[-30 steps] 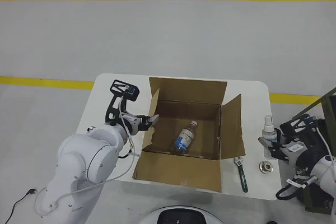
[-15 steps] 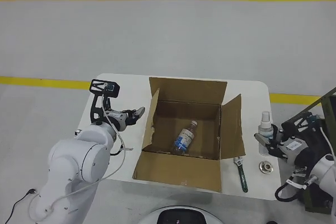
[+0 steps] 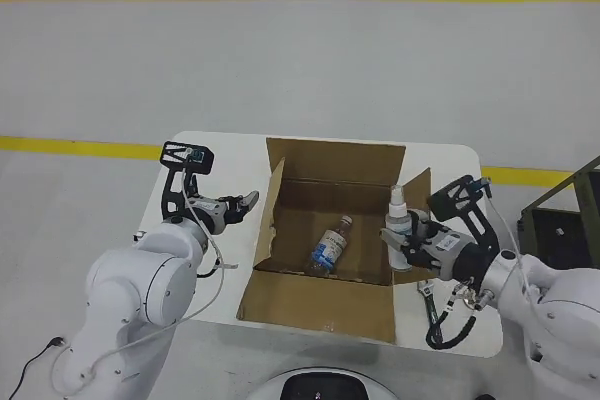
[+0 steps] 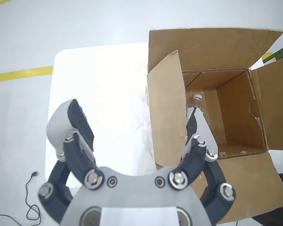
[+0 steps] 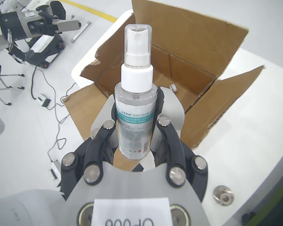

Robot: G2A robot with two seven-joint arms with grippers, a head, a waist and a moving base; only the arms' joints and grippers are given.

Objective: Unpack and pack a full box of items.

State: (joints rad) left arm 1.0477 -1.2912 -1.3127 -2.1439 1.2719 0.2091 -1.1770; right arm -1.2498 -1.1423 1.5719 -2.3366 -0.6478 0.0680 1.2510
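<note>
An open cardboard box [image 3: 325, 296] [image 4: 169, 128] [image 5: 198, 36] stands in the middle of the white table. A clear water bottle [image 3: 330, 245] [image 4: 195, 105] lies on its floor. My right gripper [image 3: 400, 243] [image 5: 136, 104] is shut on a clear spray bottle [image 3: 396, 224] [image 5: 135, 95] with a white pump, held upright over the box's right flap. My left gripper [image 3: 242, 207] [image 4: 136, 121] hangs open and empty over the table just left of the box.
A wrench [image 3: 432, 312] lies on the table right of the box. A small metal ring part [image 5: 222, 195] sits nearby at the table's right edge. Bare table [image 4: 99, 88] stretches left of the box. Cables and equipment sit on the floor beyond.
My right gripper has carried the spray bottle from the table's right edge leftward to the box's right flap. My left gripper drew back from the box's left wall earlier and has stayed still since.
</note>
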